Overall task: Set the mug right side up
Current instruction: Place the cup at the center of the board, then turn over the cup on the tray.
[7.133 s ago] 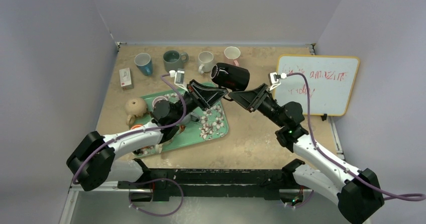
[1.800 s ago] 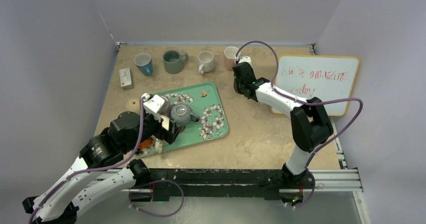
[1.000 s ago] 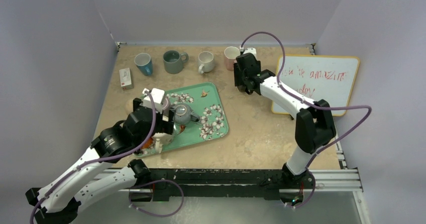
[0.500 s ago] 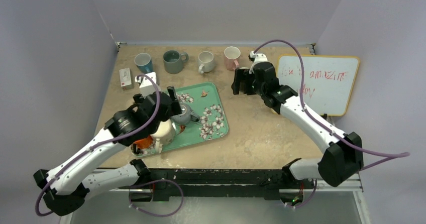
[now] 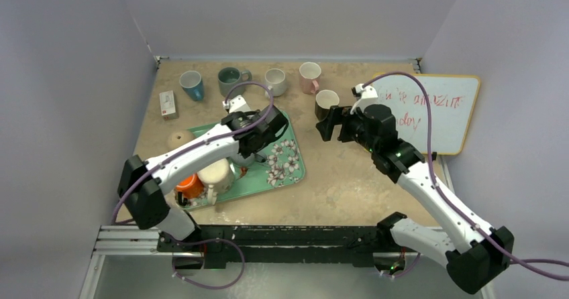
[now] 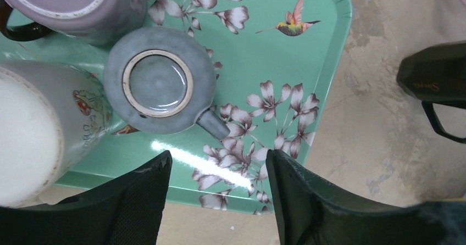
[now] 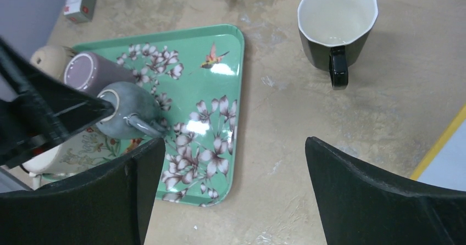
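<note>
A black mug (image 5: 327, 100) with a white inside stands upright on the table right of the green tray (image 5: 292, 171); it also shows in the right wrist view (image 7: 337, 25). My right gripper (image 5: 333, 126) is open and empty, just near of that mug, its own view (image 7: 235, 140) over bare table. My left gripper (image 5: 264, 133) is open and empty above the tray (image 6: 324, 36), just near of a grey mug (image 6: 159, 85) standing upside down. A purple mug (image 6: 71, 3) is also upside down and a cream mug (image 6: 33, 135) lies beside it.
Blue (image 5: 192, 83), grey-green (image 5: 230, 80), white (image 5: 274, 80) and pink (image 5: 309, 73) mugs stand upright along the back. A whiteboard (image 5: 429, 111) lies at the right. A small box (image 5: 168, 103) and a beige mug (image 5: 180, 138) are at the left.
Earlier both grippers held the black mug in the air; it now stands upright on the table. The right gripper has drawn back from it. The left arm has moved lower over the tray.
</note>
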You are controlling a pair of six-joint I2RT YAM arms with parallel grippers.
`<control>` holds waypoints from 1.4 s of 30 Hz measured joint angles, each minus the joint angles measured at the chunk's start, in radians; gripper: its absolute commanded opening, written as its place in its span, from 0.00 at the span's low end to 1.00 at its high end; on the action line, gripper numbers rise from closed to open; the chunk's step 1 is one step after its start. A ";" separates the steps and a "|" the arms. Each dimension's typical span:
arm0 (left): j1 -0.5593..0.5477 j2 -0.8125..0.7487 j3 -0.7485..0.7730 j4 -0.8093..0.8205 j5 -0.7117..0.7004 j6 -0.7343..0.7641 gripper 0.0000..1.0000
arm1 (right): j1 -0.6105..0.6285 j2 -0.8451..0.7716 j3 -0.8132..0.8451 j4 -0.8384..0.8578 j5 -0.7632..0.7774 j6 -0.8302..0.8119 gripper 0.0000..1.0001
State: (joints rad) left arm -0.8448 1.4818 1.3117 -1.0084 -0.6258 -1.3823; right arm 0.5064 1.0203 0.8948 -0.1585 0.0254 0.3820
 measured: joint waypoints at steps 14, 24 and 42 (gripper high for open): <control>0.012 0.208 0.094 -0.173 0.003 -0.348 0.47 | 0.000 -0.116 -0.032 0.000 -0.003 0.003 0.99; 0.053 0.292 0.095 -0.179 0.088 -0.390 0.47 | 0.000 -0.179 -0.031 -0.039 -0.017 -0.007 0.99; 0.064 0.373 0.102 -0.151 0.160 -0.458 0.40 | 0.000 -0.210 -0.012 -0.093 -0.017 -0.032 0.99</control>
State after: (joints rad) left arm -0.7807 1.8553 1.4136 -1.1595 -0.4660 -1.8404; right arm 0.5064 0.8104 0.8829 -0.2512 0.0082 0.3500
